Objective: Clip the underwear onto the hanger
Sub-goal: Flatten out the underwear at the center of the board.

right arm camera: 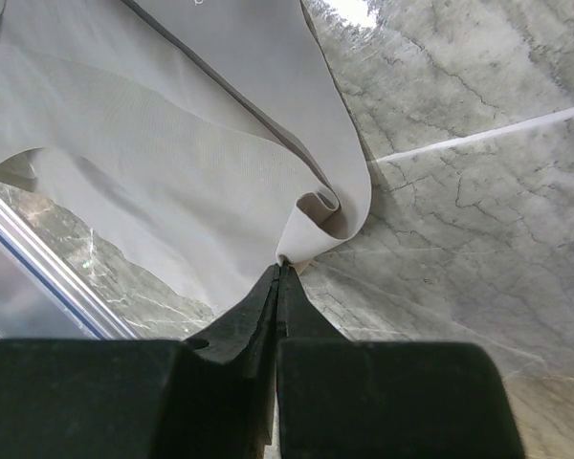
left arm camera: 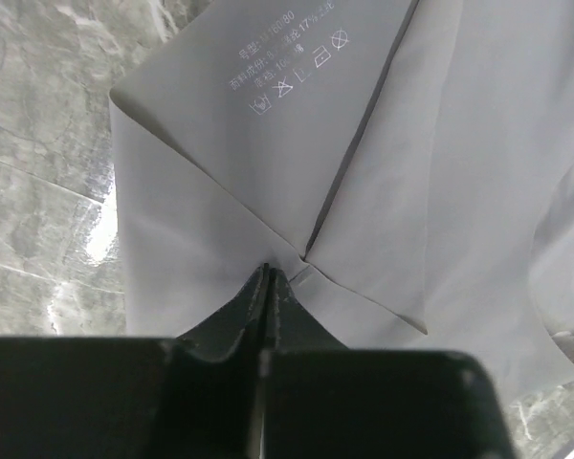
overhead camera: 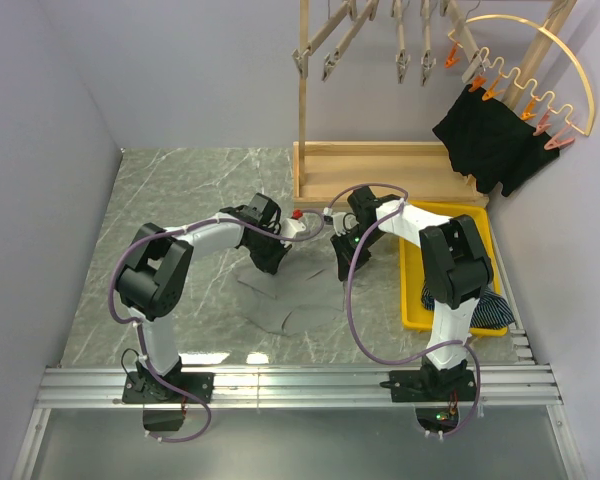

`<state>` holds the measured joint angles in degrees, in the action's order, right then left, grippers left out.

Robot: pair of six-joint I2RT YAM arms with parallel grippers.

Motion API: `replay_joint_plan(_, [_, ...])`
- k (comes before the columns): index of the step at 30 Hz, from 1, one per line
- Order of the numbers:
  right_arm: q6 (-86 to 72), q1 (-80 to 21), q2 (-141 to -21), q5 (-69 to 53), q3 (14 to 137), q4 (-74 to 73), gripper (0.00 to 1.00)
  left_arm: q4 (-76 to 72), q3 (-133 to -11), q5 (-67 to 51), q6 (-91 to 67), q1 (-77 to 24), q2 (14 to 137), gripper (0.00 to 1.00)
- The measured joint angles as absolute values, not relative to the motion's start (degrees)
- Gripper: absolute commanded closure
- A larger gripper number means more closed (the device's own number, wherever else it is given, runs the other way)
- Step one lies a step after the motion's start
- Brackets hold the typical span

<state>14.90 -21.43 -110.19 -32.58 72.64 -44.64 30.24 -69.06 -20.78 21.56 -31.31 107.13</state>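
Grey underwear [overhead camera: 280, 298] lies crumpled on the marble table [overhead camera: 160, 200] at centre frame. The left gripper [left arm camera: 268, 274] is pinched tight on a seam edge and the right gripper [right arm camera: 279, 268] on a curled fold. The hanger [overhead camera: 558, 62] hangs upper right.

The only writing sits on the grey underwear [left arm camera: 440, 191], seen from the left wrist: a white care print [left arm camera: 289, 62] stamped straight on the fabric towards 12 o'clock and running uphill to the right. Its top line ends in "80" and the next holds "17%"; the other characters are too small to read. Beneath them is a row of laundry symbols, among them a crossed-out triangle and a crossed-out circle.
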Motion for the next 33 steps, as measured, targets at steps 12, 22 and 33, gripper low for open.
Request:
replay_joint_plan(12, [14.94, -21.3, -110.21, -32.53, 72.64, -44.66, 1.0, 31.18, -69.01, -21.41, 21.5, -29.15, 106.0, 1.0])
replay_joint_plan(22, [14.92, -21.3, -110.21, -32.58, 72.64, -44.66, 1.0, 32.27, -69.14, -23.11, 21.28, -27.09, 101.3, 0.79])
replay_joint_plan(33, [14.92, -21.26, -110.21, -32.58, 72.64, -44.69, 1.0, 30.87, -69.14, -20.51, 16.32, -33.52, 102.83, 0.61])
